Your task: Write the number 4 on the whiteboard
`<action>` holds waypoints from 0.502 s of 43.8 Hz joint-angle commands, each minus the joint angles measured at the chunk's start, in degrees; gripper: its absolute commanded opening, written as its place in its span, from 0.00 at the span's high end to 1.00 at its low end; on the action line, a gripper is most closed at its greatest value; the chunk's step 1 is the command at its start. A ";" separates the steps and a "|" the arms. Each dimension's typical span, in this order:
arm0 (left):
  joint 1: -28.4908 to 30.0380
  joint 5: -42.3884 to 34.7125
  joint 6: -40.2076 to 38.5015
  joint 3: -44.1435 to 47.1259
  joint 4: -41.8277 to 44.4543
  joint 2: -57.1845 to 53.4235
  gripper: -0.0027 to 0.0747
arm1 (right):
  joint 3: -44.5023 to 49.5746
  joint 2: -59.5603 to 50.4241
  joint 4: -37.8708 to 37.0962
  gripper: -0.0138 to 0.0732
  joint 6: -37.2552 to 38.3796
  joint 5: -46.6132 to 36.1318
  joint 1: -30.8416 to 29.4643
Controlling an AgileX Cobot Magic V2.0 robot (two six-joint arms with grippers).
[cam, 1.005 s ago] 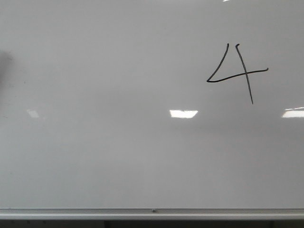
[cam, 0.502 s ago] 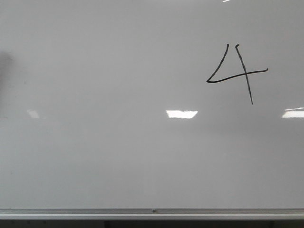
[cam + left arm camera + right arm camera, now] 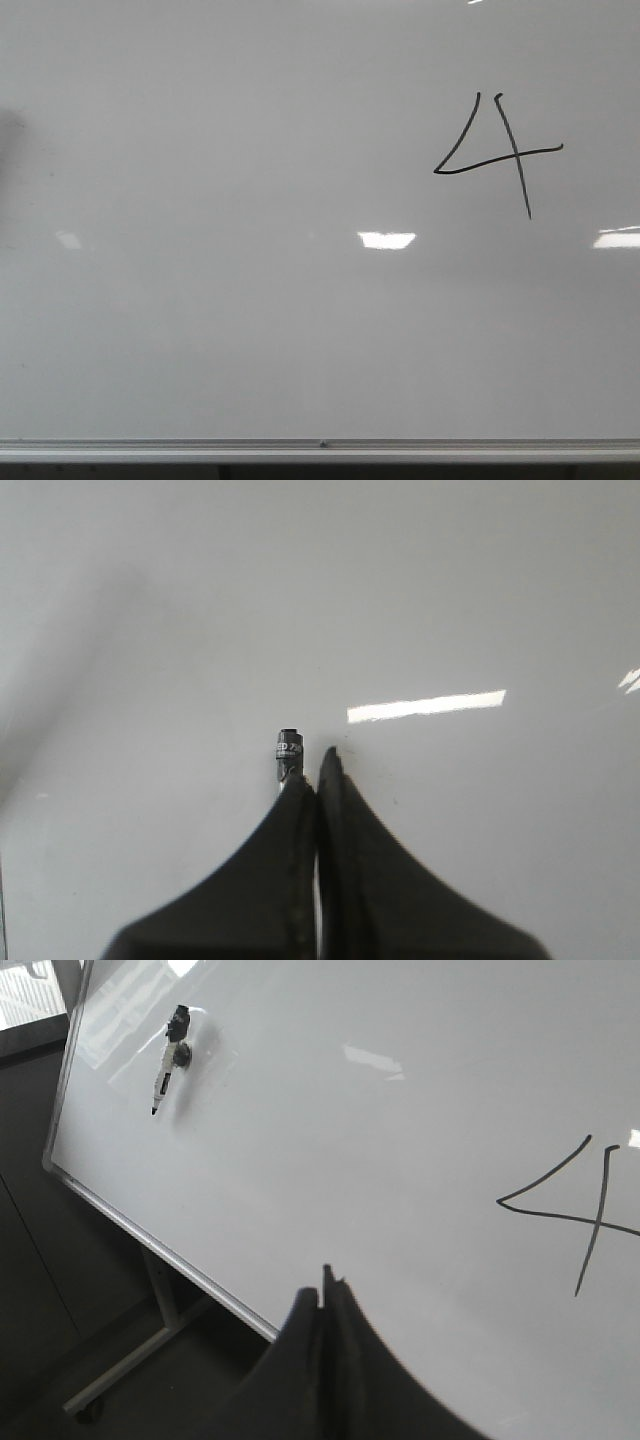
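The whiteboard (image 3: 250,330) fills the front view. The number 4 (image 3: 517,154) is drawn in thin black strokes at its upper right, and shows at the edge of the right wrist view (image 3: 598,1222). No gripper shows in the front view. My left gripper (image 3: 315,772) faces the board (image 3: 300,600), jaws closed, with the black labelled end of a marker (image 3: 288,755) on the board just beyond its fingertips. My right gripper (image 3: 322,1290) is shut near the board's lower edge, off to the side of the 4, with nothing clearly in it.
A silver frame rail (image 3: 320,447) runs along the board's bottom edge. In the right wrist view the same marker (image 3: 165,1060) hangs on the board's far corner. The board's metal stand leg (image 3: 130,1355) stands over a dark floor. Bright light reflections (image 3: 386,240) lie on the board.
The 4 and the board stay as they were. Only the bright reflection in the middle wavers slightly sideways.
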 commanded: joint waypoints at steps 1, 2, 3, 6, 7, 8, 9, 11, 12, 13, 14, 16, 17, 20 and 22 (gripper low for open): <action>-0.30 -3.87 -0.19 -1.56 -1.01 0.53 0.99 | -1.56 0.36 1.51 0.91 0.01 -2.94 -0.30; -0.30 -3.87 -0.19 -1.56 -0.51 0.53 0.99 | -1.56 0.36 1.51 0.91 0.01 -2.94 -0.30; -0.30 -3.87 -0.19 -1.56 -0.19 0.53 0.99 | -1.56 0.36 1.51 0.91 0.01 -2.94 -0.30; -0.30 -3.87 -0.10 -1.41 0.17 0.53 0.99 | -1.56 0.36 1.51 0.91 0.01 -2.94 -0.30; -0.30 -3.87 -0.10 -1.15 0.55 0.53 0.99 | -1.56 0.36 1.51 0.91 0.01 -2.94 -0.30; -0.30 -4.00 -0.57 -0.81 1.83 0.53 0.99 | -1.56 0.36 1.51 0.91 0.01 -2.94 -0.30; -0.30 -4.12 -1.58 -0.66 3.01 0.25 0.99 | -1.56 0.36 1.51 0.91 0.01 -2.94 -0.30; -0.62 -4.12 -6.79 -0.05 7.63 -0.60 0.99 | -1.56 0.36 1.51 0.91 0.01 -2.89 -0.30; -0.92 -4.00 -9.89 0.29 10.31 -1.07 0.99 | -1.56 0.36 1.51 0.91 0.01 -2.94 -0.30; -1.48 -4.00 -12.92 0.68 12.98 -1.63 0.99 | -1.56 0.36 1.51 0.91 0.01 -2.93 -0.30; -1.97 -4.00 -14.78 1.10 15.64 -2.26 0.99 | -1.56 0.36 1.51 0.91 0.01 -2.93 -0.30; -3.31 -4.36 -20.64 2.34 20.47 -3.82 0.99 | -1.56 0.36 1.51 0.91 0.01 -2.89 -0.30; -3.90 -4.83 -22.20 3.26 22.44 -4.73 0.99 | -1.56 0.36 1.51 0.91 0.01 -2.89 -0.30; -5.42 -7.65 -24.83 6.23 24.40 -7.21 0.99 | -1.56 0.36 1.51 0.91 0.01 -2.89 -0.30; -5.98 -16.16 -28.63 17.49 24.15 -12.99 0.99 | -1.56 0.36 1.51 0.91 0.01 -2.89 -0.30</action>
